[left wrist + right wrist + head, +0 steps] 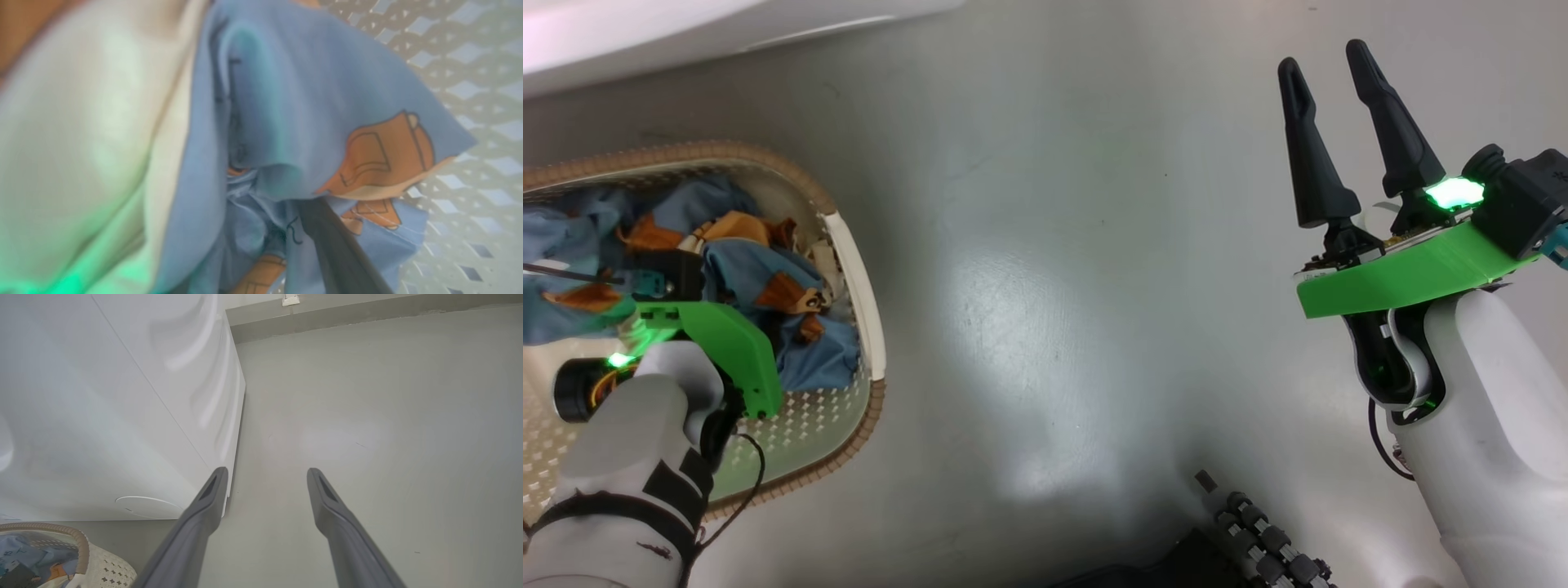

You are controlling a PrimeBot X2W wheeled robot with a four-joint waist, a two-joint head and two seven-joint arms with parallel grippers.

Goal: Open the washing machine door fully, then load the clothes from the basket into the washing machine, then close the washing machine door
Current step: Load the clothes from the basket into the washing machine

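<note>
Left gripper [261, 220] is down inside the basket [727, 149], far-left of the floor [1054, 286]. The basket sits just near of the washer [645, 33], whose white edge shows far left in the head view.

Clothes [743, 269] are all in the basket, bunched toward its far end, and the near part of the bottom is bare mesh.

Left wrist view: blue cloth is right against the lens. 1 dark finger [339, 245] pokes under a fold with an orange print, and the other finger is hidden by fabric. The fingers are spread wide and pushed into the pile, with no pinch on anything. Cream fabric [81, 122] sits to the left and the perforated basket wall to the right.

Right gripper [1325, 65] is far right, well apart from the basket and over bare floor. Its 2 fingers are released and spread, holding nothing.

Right wrist view: this gripper points along the floor past the washer's white corner, and the basket is at lower left. A black cable chain [1266, 539] lies at the near edge.
</note>
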